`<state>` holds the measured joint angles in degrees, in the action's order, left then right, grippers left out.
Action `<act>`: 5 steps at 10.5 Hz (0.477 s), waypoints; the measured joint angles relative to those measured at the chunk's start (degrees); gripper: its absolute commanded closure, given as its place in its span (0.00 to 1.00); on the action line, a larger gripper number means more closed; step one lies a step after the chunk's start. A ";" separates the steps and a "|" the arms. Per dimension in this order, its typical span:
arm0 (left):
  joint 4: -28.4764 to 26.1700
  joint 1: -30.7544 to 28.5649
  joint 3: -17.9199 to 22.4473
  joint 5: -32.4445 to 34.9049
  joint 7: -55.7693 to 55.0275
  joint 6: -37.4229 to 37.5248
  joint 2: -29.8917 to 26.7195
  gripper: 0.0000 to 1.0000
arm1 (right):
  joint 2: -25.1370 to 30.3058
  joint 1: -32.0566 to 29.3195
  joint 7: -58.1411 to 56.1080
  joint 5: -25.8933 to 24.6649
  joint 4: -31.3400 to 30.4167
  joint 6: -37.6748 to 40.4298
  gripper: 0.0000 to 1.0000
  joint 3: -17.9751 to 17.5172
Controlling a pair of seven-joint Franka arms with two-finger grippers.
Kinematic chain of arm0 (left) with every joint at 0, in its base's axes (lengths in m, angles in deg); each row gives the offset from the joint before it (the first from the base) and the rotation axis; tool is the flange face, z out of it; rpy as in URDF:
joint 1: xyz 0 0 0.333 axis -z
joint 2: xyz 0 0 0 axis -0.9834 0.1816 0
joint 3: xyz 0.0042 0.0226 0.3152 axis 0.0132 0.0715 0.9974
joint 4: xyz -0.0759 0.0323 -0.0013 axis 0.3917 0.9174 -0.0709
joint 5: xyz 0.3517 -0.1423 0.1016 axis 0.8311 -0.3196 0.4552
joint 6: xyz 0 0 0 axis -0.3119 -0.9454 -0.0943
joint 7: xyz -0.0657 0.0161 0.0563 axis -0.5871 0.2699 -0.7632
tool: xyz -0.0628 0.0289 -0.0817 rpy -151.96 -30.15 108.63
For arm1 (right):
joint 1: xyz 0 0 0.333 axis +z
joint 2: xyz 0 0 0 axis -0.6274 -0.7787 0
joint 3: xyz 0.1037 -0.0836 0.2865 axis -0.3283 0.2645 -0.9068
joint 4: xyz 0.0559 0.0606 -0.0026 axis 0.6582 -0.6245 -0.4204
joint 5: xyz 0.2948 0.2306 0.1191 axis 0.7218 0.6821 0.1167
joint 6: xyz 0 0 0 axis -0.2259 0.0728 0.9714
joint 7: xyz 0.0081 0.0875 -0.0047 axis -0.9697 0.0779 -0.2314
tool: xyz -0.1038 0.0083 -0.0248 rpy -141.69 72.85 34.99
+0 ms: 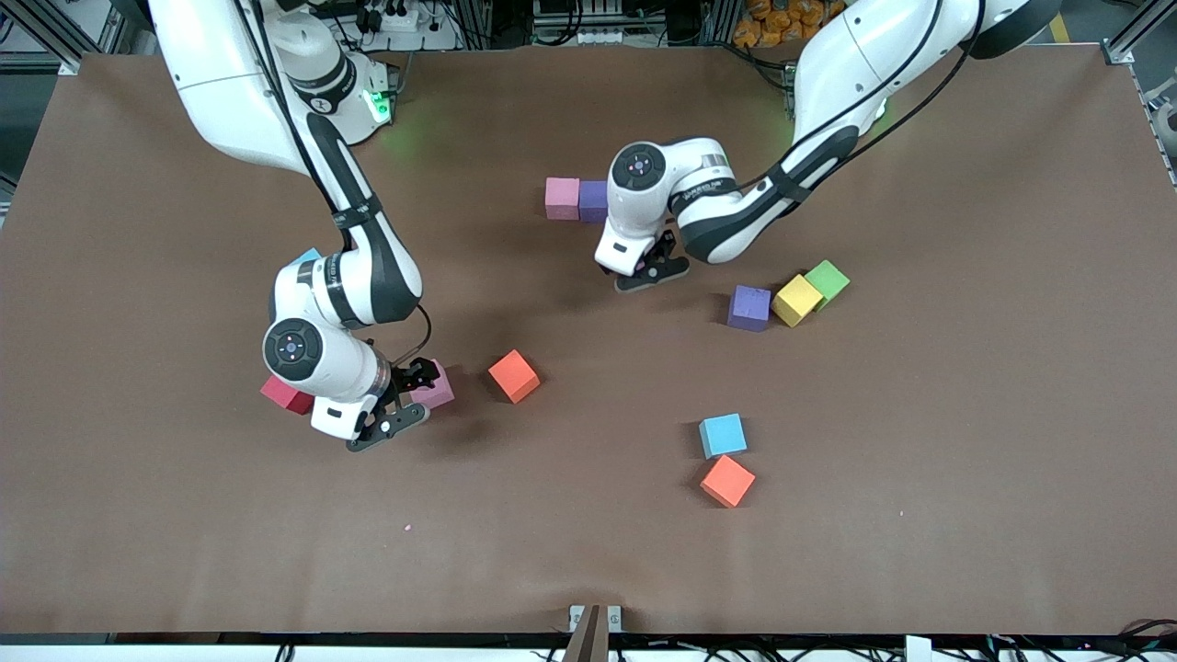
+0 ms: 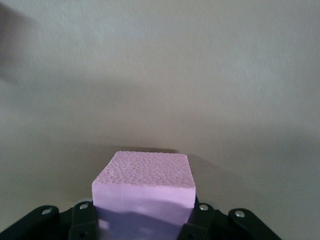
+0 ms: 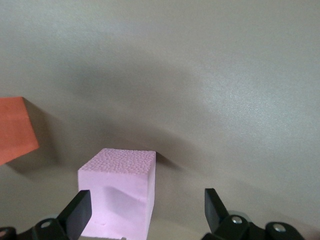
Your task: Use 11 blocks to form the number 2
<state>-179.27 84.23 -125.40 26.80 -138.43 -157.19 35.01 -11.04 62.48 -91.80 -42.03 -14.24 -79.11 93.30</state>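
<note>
The number 2 is barely begun: a pink block (image 1: 562, 198) and a purple block (image 1: 594, 200) touch, while other blocks lie scattered on the worktop (image 1: 919, 414). The left end effector (image 1: 651, 267) is clamped on a pink cube (image 2: 145, 187) near that pair; the right end effector (image 1: 397, 405) stands apart around another pink cube (image 3: 120, 197)

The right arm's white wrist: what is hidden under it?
Under the right arm's wrist, a dark red cube and a light blue cube peek out; most of the blue one is covered. A pink cube sits between the open right gripper fingers.

Visible cubes (image 1: 724, 435): pink three, purple two, orange two, red one, yellow one, green one, blue two.
</note>
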 measured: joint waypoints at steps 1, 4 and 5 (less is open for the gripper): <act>-1.99 -0.25 -0.37 1.14 0.02 -2.65 -0.48 0.94 | -0.01 0.08 0.81 0.00 0.52 0.80 0.00 -0.09; -7.83 -2.58 -1.03 4.51 0.24 -8.94 -1.25 0.94 | -1.04 1.28 1.69 0.00 0.56 1.54 0.00 -0.39; -8.21 -2.74 -1.38 4.61 0.94 -9.07 -1.39 0.94 | -1.87 1.96 1.75 -0.01 0.54 1.33 0.00 -0.40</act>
<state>-187.48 81.49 -126.77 31.41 -137.49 -166.25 33.62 -12.91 64.44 -90.05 -42.04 -13.70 -77.78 92.90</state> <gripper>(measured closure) 0.432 0.000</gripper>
